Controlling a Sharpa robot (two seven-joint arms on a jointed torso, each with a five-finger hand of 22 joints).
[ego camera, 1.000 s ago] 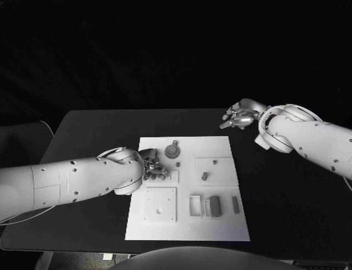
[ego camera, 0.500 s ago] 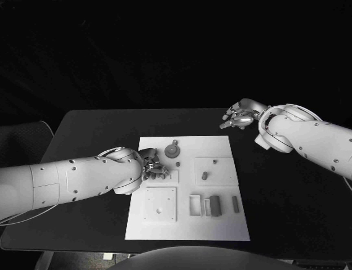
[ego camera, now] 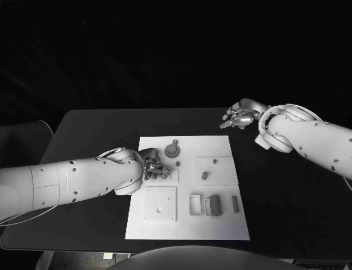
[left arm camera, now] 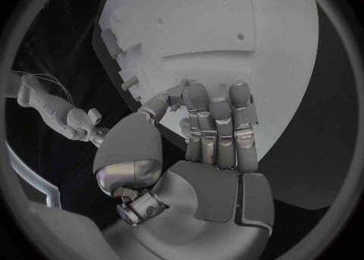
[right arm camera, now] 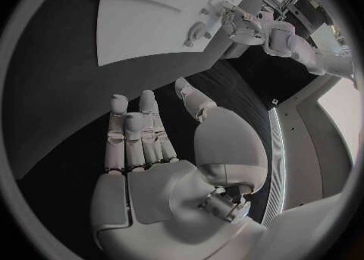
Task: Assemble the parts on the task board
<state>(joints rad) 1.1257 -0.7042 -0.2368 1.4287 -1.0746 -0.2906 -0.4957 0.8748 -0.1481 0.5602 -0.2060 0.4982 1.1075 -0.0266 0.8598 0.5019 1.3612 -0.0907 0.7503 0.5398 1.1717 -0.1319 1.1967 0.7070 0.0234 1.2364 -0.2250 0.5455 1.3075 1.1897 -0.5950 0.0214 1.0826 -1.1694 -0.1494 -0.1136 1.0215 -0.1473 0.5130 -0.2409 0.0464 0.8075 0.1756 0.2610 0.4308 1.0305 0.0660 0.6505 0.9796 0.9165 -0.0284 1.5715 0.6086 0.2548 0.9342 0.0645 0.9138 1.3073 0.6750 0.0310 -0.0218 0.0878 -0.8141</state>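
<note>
On the black surface (ego camera: 87, 126) the task board (ego camera: 224, 225) lies central, left hand (ego camera: 153, 169) curled over its left parts, grasp unclear, right hand (ego camera: 241, 117) spread empty beyond; a blind pinch could knock the round part (ego camera: 172, 150) loose.

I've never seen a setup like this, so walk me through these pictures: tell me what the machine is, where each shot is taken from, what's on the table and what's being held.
This is a robot with two white arms, each ending in a silver many-fingered hand. One picture looks down from a camera on its head; the two round ones come from cameras at the wrists, behind each hand.

On the black table lies a white task board with small grey parts on it, including a round one.

The left hand rests over the board's left side; whether its fingers hold a part, I cannot tell. The right hand hovers past the board's far right corner, over bare table, its fingers apart and holding nothing.
</note>
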